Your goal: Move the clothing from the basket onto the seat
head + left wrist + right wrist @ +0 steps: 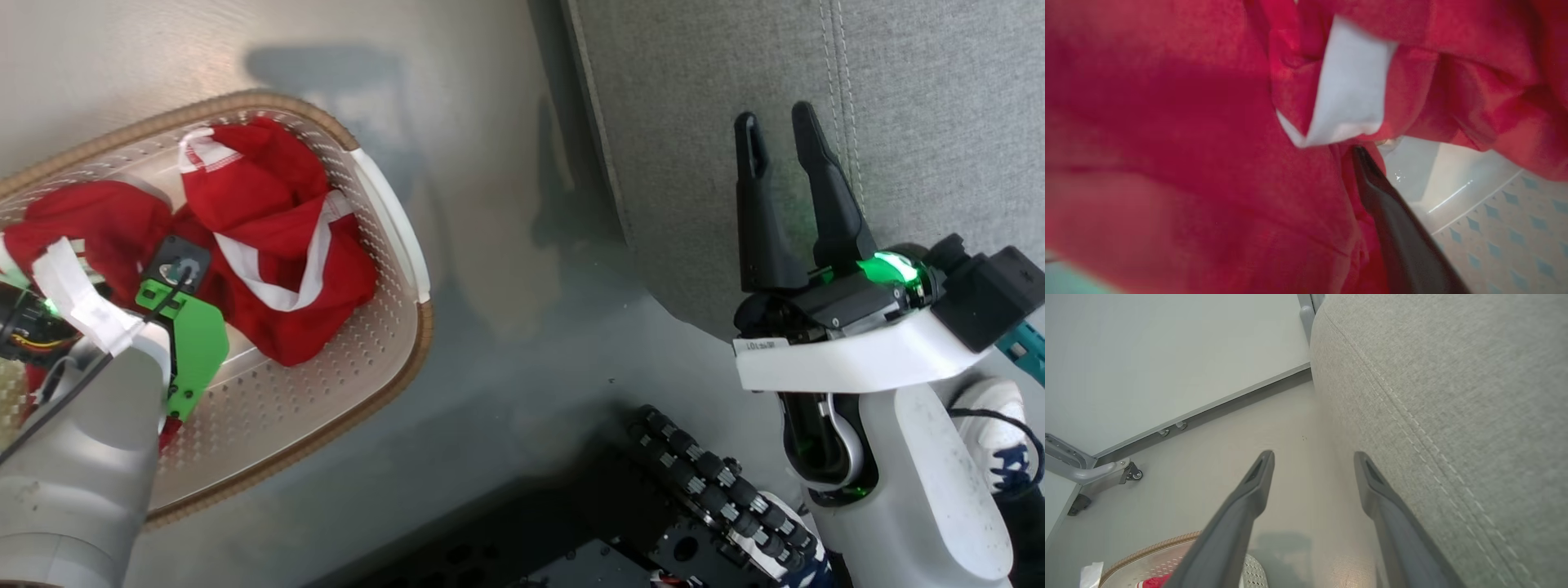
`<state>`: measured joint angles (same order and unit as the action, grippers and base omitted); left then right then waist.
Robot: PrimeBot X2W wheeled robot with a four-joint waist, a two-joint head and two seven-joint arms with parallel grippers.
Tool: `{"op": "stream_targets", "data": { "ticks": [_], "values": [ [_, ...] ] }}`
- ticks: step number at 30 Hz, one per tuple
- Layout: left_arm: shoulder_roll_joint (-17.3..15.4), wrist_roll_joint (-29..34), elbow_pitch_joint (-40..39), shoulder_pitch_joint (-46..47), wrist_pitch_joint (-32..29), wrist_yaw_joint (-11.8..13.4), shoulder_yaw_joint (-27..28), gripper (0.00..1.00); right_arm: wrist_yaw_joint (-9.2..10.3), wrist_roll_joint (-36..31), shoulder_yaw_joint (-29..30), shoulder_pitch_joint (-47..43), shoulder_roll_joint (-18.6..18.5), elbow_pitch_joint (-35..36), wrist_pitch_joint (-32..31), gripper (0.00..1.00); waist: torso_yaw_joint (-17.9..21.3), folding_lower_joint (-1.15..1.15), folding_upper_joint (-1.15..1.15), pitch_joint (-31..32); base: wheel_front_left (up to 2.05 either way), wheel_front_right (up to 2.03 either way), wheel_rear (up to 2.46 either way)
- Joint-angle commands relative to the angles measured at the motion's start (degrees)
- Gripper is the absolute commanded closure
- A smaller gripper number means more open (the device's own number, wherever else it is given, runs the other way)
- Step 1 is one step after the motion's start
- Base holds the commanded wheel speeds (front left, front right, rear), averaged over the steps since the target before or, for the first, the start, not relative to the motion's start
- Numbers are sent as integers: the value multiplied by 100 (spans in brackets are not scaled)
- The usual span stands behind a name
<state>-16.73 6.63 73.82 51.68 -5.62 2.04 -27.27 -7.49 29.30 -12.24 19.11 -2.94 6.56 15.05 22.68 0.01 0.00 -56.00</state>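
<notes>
The floor [506,343] is smooth, pale grey and a little shiny, and it takes the middle of the head view. On it, at the left of the frame, stands the basket [418,327], cream-white with a brown woven-look rim. The grey fabric seat [718,98] rests on the floor at the upper right, apart from the basket. In the right wrist view, a white panel [1167,355] on a small castor [1134,473] stands at the upper left.

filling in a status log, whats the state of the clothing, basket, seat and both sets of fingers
clothing: crumpled, in the basket
basket: upright on the floor, loaded
seat: no clothing on the shown part
left fingers: open, down among the clothing
right fingers: open, empty, by the seat
</notes>
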Motion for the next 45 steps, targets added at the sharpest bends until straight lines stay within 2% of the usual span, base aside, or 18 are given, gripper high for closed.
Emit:
{"op": "stream_targets", "data": {
  "ticks": [1,5,6,7,8,9,18,25,31,40,44,45],
  "values": [
    [-88,21,4,136,-83,44,-8,0,0,56,23,-69,7,31,20,0,110,-1,0,-113,0,0,0],
    [-151,38,5,171,-211,5,-102,0,0,3,4,-143,7,17,20,0,132,-1,0,-135,0,0,0],
    [-162,21,7,175,-227,21,-110,18,0,-15,-10,-151,7,19,20,0,138,-1,0,-137,0,0,0],
    [-167,12,7,182,-241,25,-117,62,0,-9,-13,-155,7,31,20,0,143,-1,0,-138,0,0,0],
    [-172,1,7,192,-250,3,-127,87,0,8,-8,-157,6,40,20,0,148,-1,0,-140,0,0,0],
    [-170,-10,7,204,-255,-21,-137,100,0,25,3,-160,6,45,19,0,151,-1,0,-141,0,0,0],
    [-183,-131,-3,235,-139,-92,-181,100,1,-5,-101,-50,5,12,20,0,165,-1,0,-53,0,0,0],
    [-205,-352,-2,34,-6,-67,-64,100,0,-35,-245,138,5,-86,20,0,265,-1,0,269,0,0,0],
    [27,-531,-1,-202,272,-219,-34,100,0,-249,-134,-14,3,-283,19,0,-15,-1,0,990,0,0,0],
    [403,-881,1,-810,972,-419,30,100,0,-603,-22,-371,-3,-644,20,0,-530,-1,0,2392,0,0,0],
    [560,-1188,-76,-1040,1688,-444,253,100,1,-682,-16,-552,-16,-772,20,0,-720,-1,0,2979,0,0,0],
    [616,-1300,-69,-1139,1810,-535,343,100,1,-695,-24,-599,-36,-793,19,0,-769,-1,0,3124,0,0,0]
  ]
}}
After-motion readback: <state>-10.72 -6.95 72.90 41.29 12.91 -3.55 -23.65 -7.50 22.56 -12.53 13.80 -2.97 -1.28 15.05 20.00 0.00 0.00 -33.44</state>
